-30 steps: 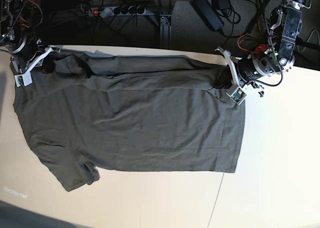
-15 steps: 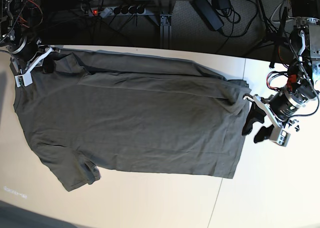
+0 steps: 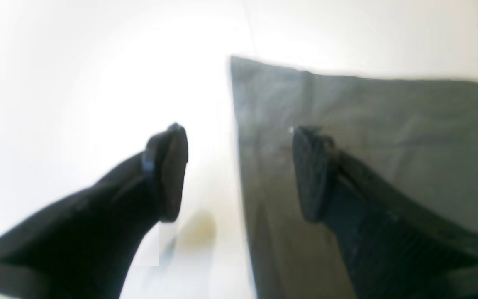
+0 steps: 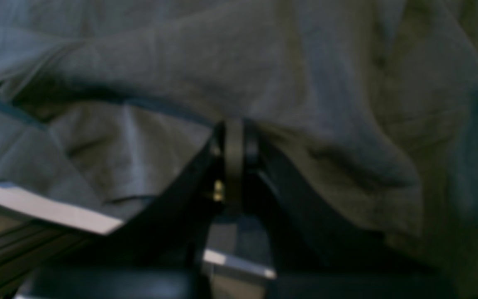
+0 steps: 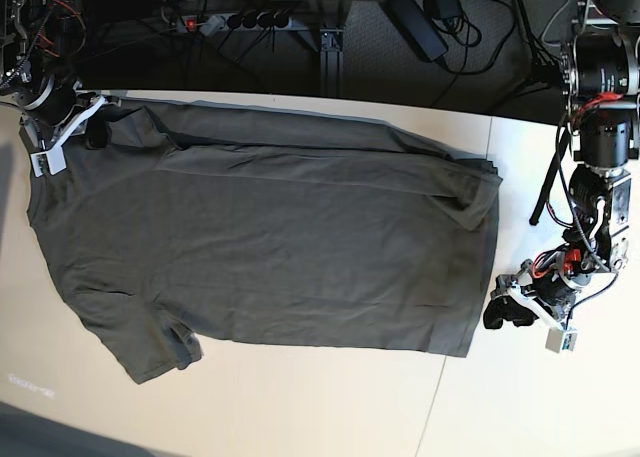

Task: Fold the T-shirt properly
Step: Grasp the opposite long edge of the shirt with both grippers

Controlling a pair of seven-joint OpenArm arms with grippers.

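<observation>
The dark grey-olive T-shirt (image 5: 280, 247) lies spread on the cream table (image 5: 330, 407), with its far edge folded over in a long band. My right gripper (image 5: 85, 127) is at the far left corner, shut on a bunch of the shirt's fabric; the right wrist view shows its fingers (image 4: 234, 137) pressed together on the cloth (image 4: 305, 62). My left gripper (image 5: 503, 315) is open and empty beside the shirt's right hem near the front corner. In the left wrist view the left gripper (image 3: 241, 170) straddles the hem of the shirt (image 3: 409, 124), one finger over table, one over cloth.
A power strip (image 5: 235, 21), a black adapter (image 5: 415, 22) and cables lie behind the table's far edge. A metal frame post (image 5: 330, 47) stands there. A seam (image 5: 435, 397) runs across the table. The left arm's column (image 5: 600, 87) rises at the right.
My left gripper has let go of the shirt's far right corner, opened, and moved toward the front along the right hem. The lifted fold has settled flat. My right gripper has not moved.
</observation>
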